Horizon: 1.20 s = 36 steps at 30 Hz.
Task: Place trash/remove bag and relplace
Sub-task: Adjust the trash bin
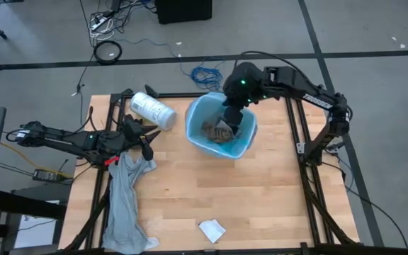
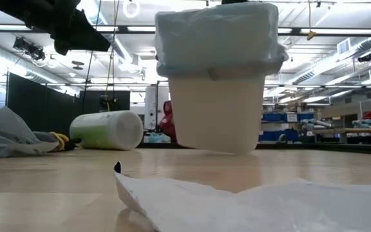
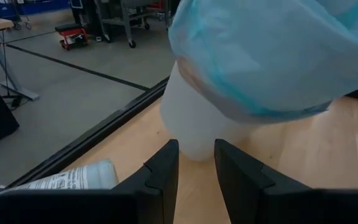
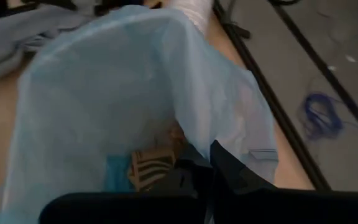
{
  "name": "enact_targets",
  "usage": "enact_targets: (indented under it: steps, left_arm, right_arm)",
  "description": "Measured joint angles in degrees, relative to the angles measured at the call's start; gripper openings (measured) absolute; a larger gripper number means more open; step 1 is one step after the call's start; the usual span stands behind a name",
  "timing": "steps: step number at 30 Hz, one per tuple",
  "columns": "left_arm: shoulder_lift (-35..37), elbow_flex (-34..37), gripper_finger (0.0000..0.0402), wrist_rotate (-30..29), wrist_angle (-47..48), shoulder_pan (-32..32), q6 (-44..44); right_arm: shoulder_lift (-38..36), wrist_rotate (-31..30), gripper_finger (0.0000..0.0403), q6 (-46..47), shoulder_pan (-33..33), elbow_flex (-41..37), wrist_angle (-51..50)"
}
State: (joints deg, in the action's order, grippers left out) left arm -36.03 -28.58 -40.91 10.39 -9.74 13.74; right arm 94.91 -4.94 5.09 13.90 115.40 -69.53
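The right jaws are shut tight, up at the bin's top rim, with the bag's inside on one side of them and its outside on the other; they look pinched on the bag's wall beside them, near its top edge, but it is hard to be sure that plastic is really between them; below the jaws some trash, brown and striped scraps, lies at the bottom of the bag. The step now looks like getting the blue bag out of the bin, so a good way would be to pull straight up and slowly, so the thin plastic does not rip and the scraps stay inside; the bag's rim is folded over the bin's edge and may hang on, and the bin already looks tipped a little off the tabletop, so it may lift along with the bag. The left jaws are a little apart and hold nothing; the bin stands right in front of them, near but not touching, so they could press on the bin's side to keep it down while the bag comes out. Beside the left jaws lies a white roll, and under that arm a limp grey sheet sprawls; far from both jaws, at the near edge, one white crumpled paper waits and should go into the bag first if it can.
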Motion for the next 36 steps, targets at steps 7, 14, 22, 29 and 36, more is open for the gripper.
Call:
enact_targets:
  steps: [7,14,22,29,36]
  left_arm:
    - [0.0,0.0,0.0113,-0.07,-0.34,-0.01,0.0]
    - [0.02,0.0,0.0113,-0.68,-0.28,-0.02,0.0]
    - [0.02,0.0,0.0113,-1.97,-0.25,0.0,0.0]
    - [0.02,0.0,0.0113,-2.26,-0.26,-0.02,0.0]
    - [0.02,0.0,0.0113,-2.29,-0.27,-0.02,0.03]
  right_arm:
    - [0.53,6.05,0.0001,-1.57,3.76,-0.09,2.5]
    - [0.42,15.68,0.0001,-1.71,6.08,-0.13,2.15]
    - [0.48,15.51,0.0001,-3.53,5.83,-0.13,2.03]
    - [0.53,14.98,0.0001,-5.34,5.91,-0.13,2.03]
    - [0.55,18.17,0.0,-6.11,6.47,-0.13,1.74]
